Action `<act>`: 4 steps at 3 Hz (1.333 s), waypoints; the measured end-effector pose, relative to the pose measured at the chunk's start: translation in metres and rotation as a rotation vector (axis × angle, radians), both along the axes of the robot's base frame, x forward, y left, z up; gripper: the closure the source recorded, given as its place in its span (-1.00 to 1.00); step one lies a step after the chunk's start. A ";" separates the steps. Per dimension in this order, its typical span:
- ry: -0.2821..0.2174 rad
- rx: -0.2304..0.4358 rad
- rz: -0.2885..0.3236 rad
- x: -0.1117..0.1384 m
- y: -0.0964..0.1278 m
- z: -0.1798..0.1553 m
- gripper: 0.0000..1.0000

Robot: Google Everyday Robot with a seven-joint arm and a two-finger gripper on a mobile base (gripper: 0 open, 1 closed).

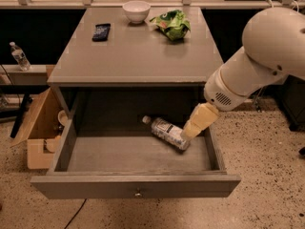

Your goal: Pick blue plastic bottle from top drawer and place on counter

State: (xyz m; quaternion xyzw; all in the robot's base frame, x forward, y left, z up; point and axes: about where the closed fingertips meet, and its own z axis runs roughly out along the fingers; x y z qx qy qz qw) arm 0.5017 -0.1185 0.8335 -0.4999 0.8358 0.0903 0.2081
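Lying on its side toward the right rear of the open top drawer (119, 155), the blue plastic bottle (164, 129) points its white cap back and to the left, with its base end closest to the drawer's right wall. The pincer (187, 133) hangs just at that base end, overlapping it from this angle. Whether it is touching the bottle, I cannot tell; it stands wide open, and nothing shows it has hold of anything. The bottle looks to rest on the drawer floor, so the pick seems not yet made.

The likeliest trouble comes from the bottle itself. It is round, smooth and light, and a nudge from one side could roll it toward the back wall or under the overhang. A hold taken at the very base, far from the middle, would probably let the capped end sag and slip free on the lift.

Outward from there, the white arm (259, 63) reaches in over the right wall, close to the front edge of the desk (138, 56). A straight upward pull could knock the bottle against that edge, so the way out looks to be forward first.

On the desk stand a bowl (136, 11), a green bag (171, 24) and a dark flat device (101, 31), all near the back. A placement there risks bumping them.
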 end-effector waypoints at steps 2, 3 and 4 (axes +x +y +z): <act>-0.005 -0.008 0.009 0.007 0.009 -0.017 -1.00; -0.007 -0.006 0.009 0.015 0.019 -0.047 -1.00; -0.014 0.006 0.006 0.023 0.029 -0.068 -1.00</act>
